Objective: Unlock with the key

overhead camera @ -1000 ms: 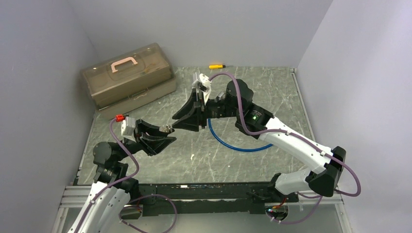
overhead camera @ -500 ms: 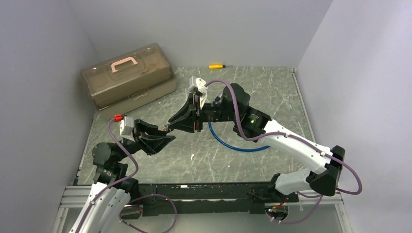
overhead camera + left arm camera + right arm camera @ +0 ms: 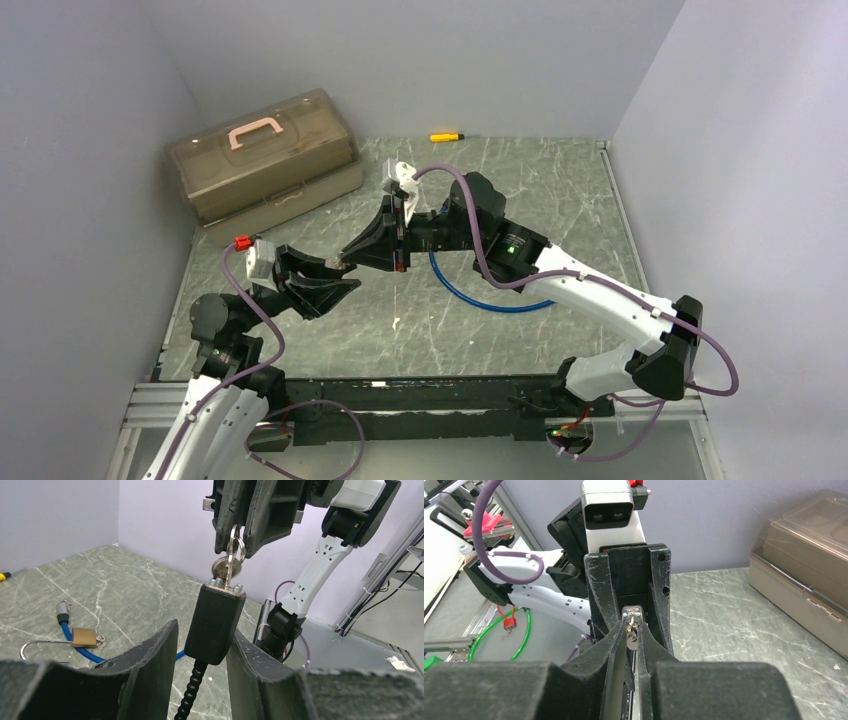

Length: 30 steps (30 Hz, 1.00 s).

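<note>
Three plain walls boxed it all in: the back wall (image 3: 420, 60), the left wall (image 3: 80, 150) and the right wall (image 3: 740, 150), every one a pale lavender-grey. Light fell even and soft, with faint shadows only. The table (image 3: 560, 190) showed grey-green, veined in white like marble. In the far left corner sat a translucent brown toolbox (image 3: 262, 165), pink handle on top, angled across the corner. A small yellow screwdriver (image 3: 446, 136) lay by the back wall. An aluminium rail (image 3: 150, 400) ran along the near edge.

White arms (image 3: 600, 295), black claws (image 3: 631, 630), purple cables (image 3: 475, 530)
</note>
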### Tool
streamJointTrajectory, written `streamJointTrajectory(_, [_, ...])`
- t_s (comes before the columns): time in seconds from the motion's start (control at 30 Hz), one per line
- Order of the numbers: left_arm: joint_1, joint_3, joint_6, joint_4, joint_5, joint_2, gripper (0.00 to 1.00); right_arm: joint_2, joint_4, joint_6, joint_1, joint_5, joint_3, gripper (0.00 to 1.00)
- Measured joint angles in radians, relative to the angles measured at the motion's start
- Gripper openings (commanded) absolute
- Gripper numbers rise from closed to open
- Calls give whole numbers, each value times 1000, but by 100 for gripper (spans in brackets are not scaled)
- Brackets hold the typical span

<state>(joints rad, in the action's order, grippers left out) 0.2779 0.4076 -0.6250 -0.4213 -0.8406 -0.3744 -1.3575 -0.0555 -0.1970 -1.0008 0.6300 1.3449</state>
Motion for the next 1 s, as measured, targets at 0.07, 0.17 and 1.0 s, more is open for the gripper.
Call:
streamJointTrajectory(0.07, [-2, 0, 0, 0, 0, 0, 0, -2, 0, 1, -2, 2, 0, 11])
streamJointTrajectory(0.17, [-3, 0, 0, 0, 0, 0, 0, -2, -4, 4, -3, 2, 0, 4])
streamJointTrajectory(1.0, [-21, 0, -35, 0, -11, 6, 0, 2, 44, 116, -32, -25, 14, 0])
